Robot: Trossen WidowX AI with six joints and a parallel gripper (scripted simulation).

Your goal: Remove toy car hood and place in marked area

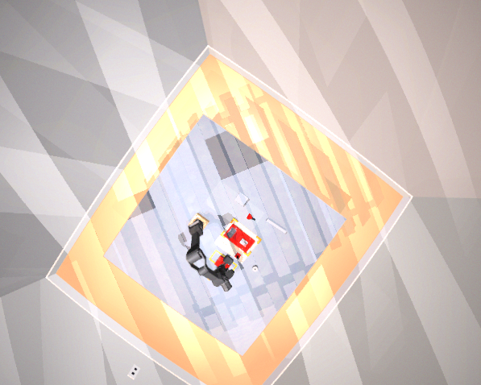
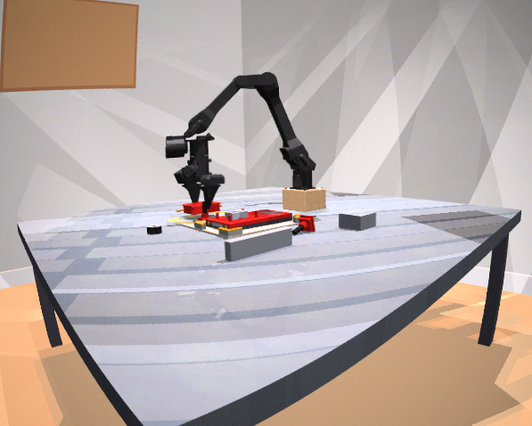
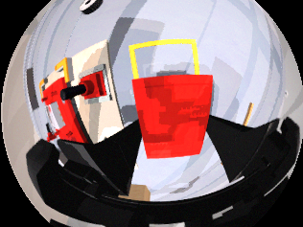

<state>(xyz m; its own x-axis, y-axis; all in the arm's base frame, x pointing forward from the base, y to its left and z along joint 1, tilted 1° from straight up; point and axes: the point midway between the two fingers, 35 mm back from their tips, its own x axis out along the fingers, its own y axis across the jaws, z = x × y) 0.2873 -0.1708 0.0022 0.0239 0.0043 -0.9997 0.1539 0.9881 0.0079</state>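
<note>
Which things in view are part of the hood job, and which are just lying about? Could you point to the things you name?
Part of the job:
- red hood (image 1: 221,261) (image 2: 197,207) (image 3: 173,116), held in the gripper (image 2: 200,206) (image 3: 174,120)
- toy car (image 1: 235,234) (image 2: 252,218) (image 3: 62,106)
- yellow outline (image 1: 215,252) (image 3: 163,42), likely the marked area

Lying about:
- long grey bar (image 1: 275,225) (image 2: 259,243)
- grey block (image 1: 242,199) (image 2: 356,221)
- small wheel (image 1: 255,268) (image 2: 153,230) (image 3: 91,5)

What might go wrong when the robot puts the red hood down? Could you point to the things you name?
The gripper (image 2: 200,206) (image 3: 174,120) holds the red hood (image 1: 221,261) (image 2: 197,208) (image 3: 174,116) close to the car board (image 3: 98,114), so a finger might bump it. The hood also covers part of the yellow outline (image 1: 216,253) (image 3: 164,43), so it might land over the line.
</note>
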